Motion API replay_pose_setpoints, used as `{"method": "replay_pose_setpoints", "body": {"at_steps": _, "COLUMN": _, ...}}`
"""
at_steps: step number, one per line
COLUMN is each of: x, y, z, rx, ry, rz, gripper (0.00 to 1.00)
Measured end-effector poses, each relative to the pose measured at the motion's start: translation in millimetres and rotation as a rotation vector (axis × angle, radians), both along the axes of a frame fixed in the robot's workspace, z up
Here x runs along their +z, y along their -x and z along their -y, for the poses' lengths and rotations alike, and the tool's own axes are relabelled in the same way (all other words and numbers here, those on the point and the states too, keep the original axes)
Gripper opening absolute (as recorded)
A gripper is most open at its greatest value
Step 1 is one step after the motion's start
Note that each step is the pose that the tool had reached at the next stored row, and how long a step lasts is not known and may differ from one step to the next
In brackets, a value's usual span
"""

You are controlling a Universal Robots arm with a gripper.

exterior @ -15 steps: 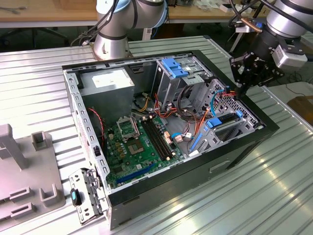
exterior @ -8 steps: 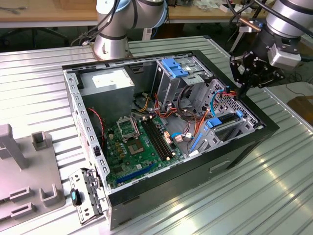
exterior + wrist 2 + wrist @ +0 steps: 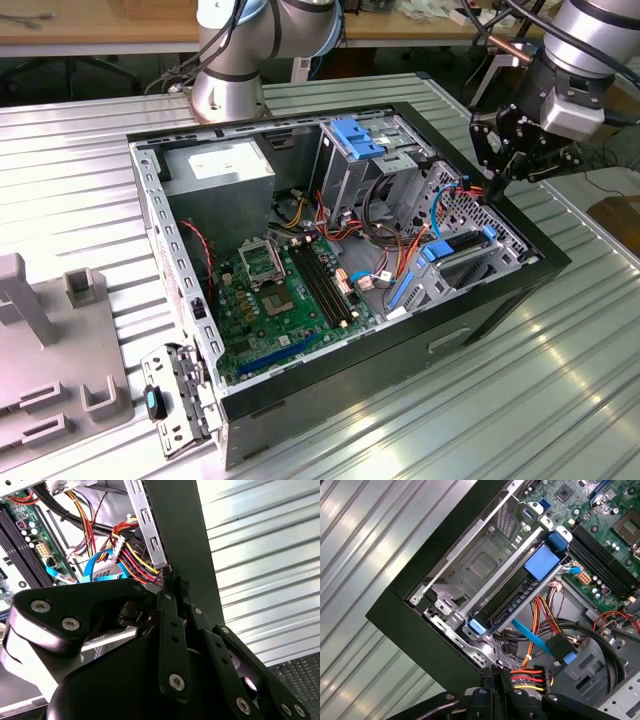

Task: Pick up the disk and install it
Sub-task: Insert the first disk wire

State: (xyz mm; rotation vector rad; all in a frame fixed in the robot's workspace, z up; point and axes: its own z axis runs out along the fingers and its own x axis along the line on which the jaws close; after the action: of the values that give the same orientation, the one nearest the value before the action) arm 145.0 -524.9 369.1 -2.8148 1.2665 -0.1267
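Cables (image 3: 535,677), red, yellow and orange, crowd the case wall just beside the pincer (image 3: 172,582), whose fingers look almost shut, most likely gripping a cable or connector. Disk (image 3: 520,592) sits in the silver cage (image 3: 480,565) near the motherboard (image 3: 275,290).

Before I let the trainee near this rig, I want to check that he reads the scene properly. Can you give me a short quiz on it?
1. True or false: the pincer hangs over the side of the open computer case that is at the exterior view's right.
2. In both wrist views, what is closest to the pincer?
A. a bundle of red, yellow and black wires
B. a cooling fan
C. a screwdriver
3. Fill in the missing word: the case stands on a ribbed ____ table.

Key: 1 true; 2 A; 3 metal.
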Motion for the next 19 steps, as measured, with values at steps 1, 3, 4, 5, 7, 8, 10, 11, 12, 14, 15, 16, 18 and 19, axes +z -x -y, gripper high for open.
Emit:
{"method": "replay_pose_setpoints", "body": {"at_steps": 1, "x": 0.0, "y": 0.0, "z": 0.0, "rx": -0.008, "ry": 0.0000, "rz": 0.0000, "gripper": 0.17}}
{"method": "replay_pose_setpoints", "body": {"at_steps": 3, "x": 0.0, "y": 0.0, "z": 0.0, "rx": -0.035, "ry": 0.0000, "rz": 0.0000, "gripper": 0.17}}
{"method": "replay_pose_setpoints", "body": {"at_steps": 4, "x": 0.0, "y": 0.0, "z": 0.0, "rx": -0.045, "ry": 0.0000, "rz": 0.0000, "gripper": 0.17}}
{"method": "replay_pose_setpoints", "body": {"at_steps": 5, "x": 0.0, "y": 0.0, "z": 0.0, "rx": -0.061, "ry": 0.0000, "rz": 0.0000, "gripper": 0.17}}
{"method": "replay_pose_setpoints", "body": {"at_steps": 7, "x": 0.0, "y": 0.0, "z": 0.0, "rx": -0.082, "ry": 0.0000, "rz": 0.0000, "gripper": 0.17}}
{"method": "replay_pose_setpoints", "body": {"at_steps": 8, "x": 0.0, "y": 0.0, "z": 0.0, "rx": -0.095, "ry": 0.0000, "rz": 0.0000, "gripper": 0.17}}
{"method": "replay_pose_setpoints", "body": {"at_steps": 10, "x": 0.0, "y": 0.0, "z": 0.0, "rx": -0.128, "ry": -0.0001, "rz": 0.0000, "gripper": 0.17}}
{"method": "replay_pose_setpoints", "body": {"at_steps": 11, "x": 0.0, "y": 0.0, "z": -0.1, "rx": -0.139, "ry": 0.0000, "rz": -0.0001, "gripper": 0.17}}
{"method": "replay_pose_setpoints", "body": {"at_steps": 12, "x": 0.0, "y": 0.0, "z": 0.0, "rx": -0.151, "ry": 0.0000, "rz": 0.0000, "gripper": 0.17}}
{"method": "replay_pose_setpoints", "body": {"at_steps": 14, "x": 0.0, "y": 0.0, "z": 0.0, "rx": -0.195, "ry": 0.0000, "rz": 0.0000, "gripper": 0.17}}
{"method": "replay_pose_setpoints", "body": {"at_steps": 15, "x": 0.0, "y": 0.0, "z": -0.1, "rx": -0.215, "ry": 0.0000, "rz": 0.0000, "gripper": 0.17}}
{"method": "replay_pose_setpoints", "body": {"at_steps": 16, "x": 0.0, "y": 0.0, "z": -0.1, "rx": -0.234, "ry": 0.0000, "rz": 0.0000, "gripper": 0.17}}
{"method": "replay_pose_setpoints", "body": {"at_steps": 18, "x": 0.0, "y": 0.0, "z": -0.1, "rx": -0.267, "ry": 0.0000, "rz": 0.0000, "gripper": 0.17}}
{"method": "replay_pose_setpoints", "body": {"at_steps": 19, "x": 0.0, "y": 0.5, "z": -0.1, "rx": -0.299, "ry": 0.0000, "rz": 0.0000, "gripper": 0.17}}
